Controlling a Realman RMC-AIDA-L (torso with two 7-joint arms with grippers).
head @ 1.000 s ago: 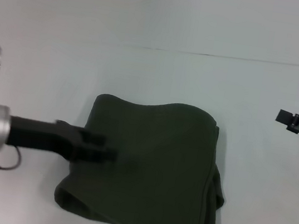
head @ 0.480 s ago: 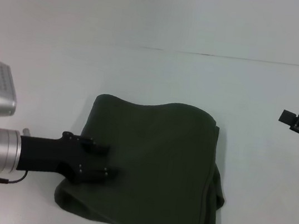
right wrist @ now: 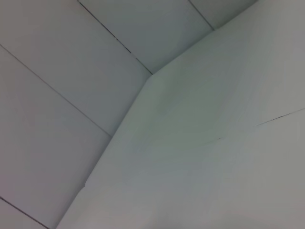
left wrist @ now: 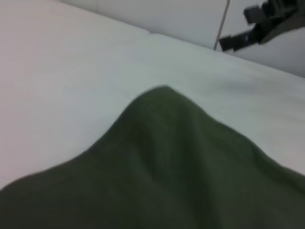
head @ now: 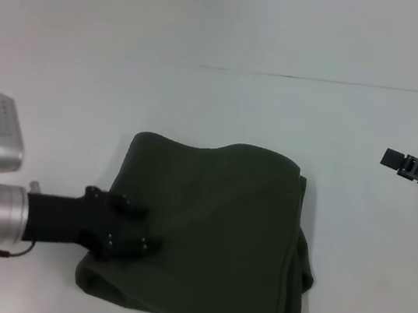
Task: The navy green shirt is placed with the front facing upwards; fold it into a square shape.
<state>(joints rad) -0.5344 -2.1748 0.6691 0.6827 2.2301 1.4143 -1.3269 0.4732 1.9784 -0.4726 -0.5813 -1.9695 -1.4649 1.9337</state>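
Note:
The navy green shirt (head: 222, 229) lies folded into a rough rectangle on the white table, plain side up, with no lettering or collar showing. Its right edge is doubled into loose layers. My left gripper (head: 138, 226) reaches in from the left and rests low over the shirt's left edge, near the front corner, its fingers spread apart. In the left wrist view, dark green shirt cloth (left wrist: 181, 167) fills the lower part and rises in a hump. My right gripper (head: 408, 164) hangs off to the right, well clear of the shirt, and appears in the left wrist view as the right gripper (left wrist: 248, 26) with its fingers apart.
The white table (head: 225, 104) stretches around the shirt, with a thin seam line (head: 299, 78) across the back. The right wrist view shows only pale wall and table panels (right wrist: 181, 119).
My left gripper has dropped from mid-height on the shirt's left edge toward its near corner, then drawn slightly back to the left. The right gripper has shifted only slightly.

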